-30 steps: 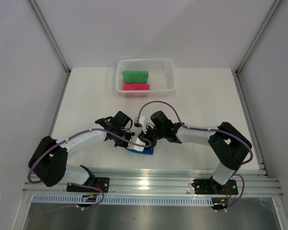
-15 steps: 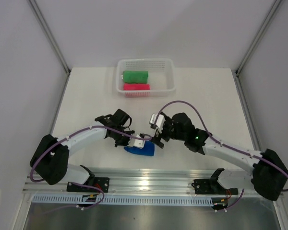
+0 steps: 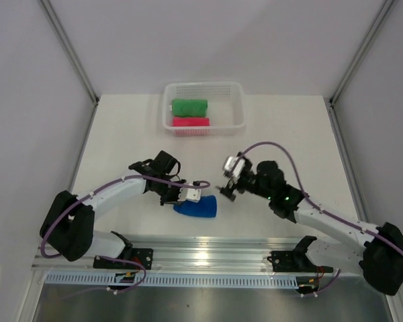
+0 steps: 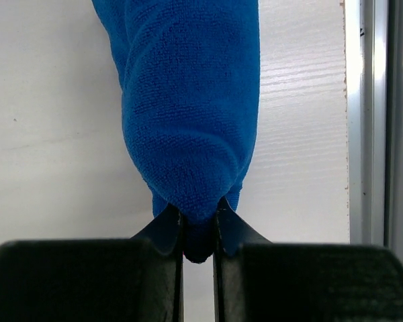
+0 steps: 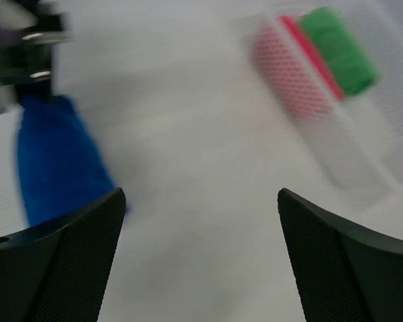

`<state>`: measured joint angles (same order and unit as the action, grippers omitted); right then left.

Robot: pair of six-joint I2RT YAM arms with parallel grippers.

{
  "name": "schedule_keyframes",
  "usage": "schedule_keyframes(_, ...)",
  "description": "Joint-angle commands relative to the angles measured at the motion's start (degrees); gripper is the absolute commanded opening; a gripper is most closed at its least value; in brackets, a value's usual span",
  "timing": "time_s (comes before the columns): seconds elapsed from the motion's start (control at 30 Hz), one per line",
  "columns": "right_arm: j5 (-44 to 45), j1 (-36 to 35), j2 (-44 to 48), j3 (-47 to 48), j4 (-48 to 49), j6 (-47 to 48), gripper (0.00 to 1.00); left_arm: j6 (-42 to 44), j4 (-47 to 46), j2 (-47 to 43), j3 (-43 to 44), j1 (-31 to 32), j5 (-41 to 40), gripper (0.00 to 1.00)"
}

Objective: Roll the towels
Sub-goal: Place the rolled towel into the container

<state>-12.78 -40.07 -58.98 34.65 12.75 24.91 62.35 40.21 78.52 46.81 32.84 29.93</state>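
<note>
Jaws of the left gripper [image 4: 198, 223] are clenched on the tip of the blue towel [image 4: 188, 114], with a pinch of cloth squeezed between the two fingers. I judge this end grip is there to hold the roll in place. I cannot tell whether the roll rests on the table [image 3: 289, 134] or hangs just above it.

The right gripper [image 5: 198, 194] stands wide and holds nothing. It is apart from the towel on its right side, which I judge leaves the roll to the left arm for now.

The blue towel is a plump roll of fine looped cloth, tapering toward the pinched end. It sits near the front edge, between the arms; no tag shows.

The green towel [image 3: 189, 106] and pink towel [image 3: 190, 122] lie rolled, side by side, in the white mesh basket [image 3: 203, 85] at the far edge.
</note>
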Motion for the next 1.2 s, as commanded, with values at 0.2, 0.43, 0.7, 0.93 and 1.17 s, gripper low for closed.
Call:
schedule_keyframes(0.2, -1.90, -18.02, -15.09, -1.78, 7.27, -2.40, 0.99, -2.67, -0.91, -2.41, -3.03, -1.37, 5.31, 0.08)
schedule_keyframes(0.43, -3.05, -19.78, -25.90, 1.12, 14.30, -5.57, 0.99, -3.28, -1.18, -2.06, -2.25, -1.37, 6.19, 0.09)
schedule_keyframes(0.7, -3.40, -19.86, -32.33, 3.13, 14.58, -5.05, 0.99, -3.37, -0.92, -1.97, -1.63, -1.38, 6.89, 0.10)
schedule_keyframes(0.93, -1.37, -22.06, -35.94, 5.70, 9.66, -3.46, 0.99, -3.90, -0.66, -1.44, -1.46, -1.81, 7.77, 0.10)
schedule_keyframes(1.17, 4.32, -23.12, -26.72, -6.34, 23.71, -8.82, 0.99, -9.08, 0.49, -2.85, -2.24, -6.82, 12.16, 0.10)
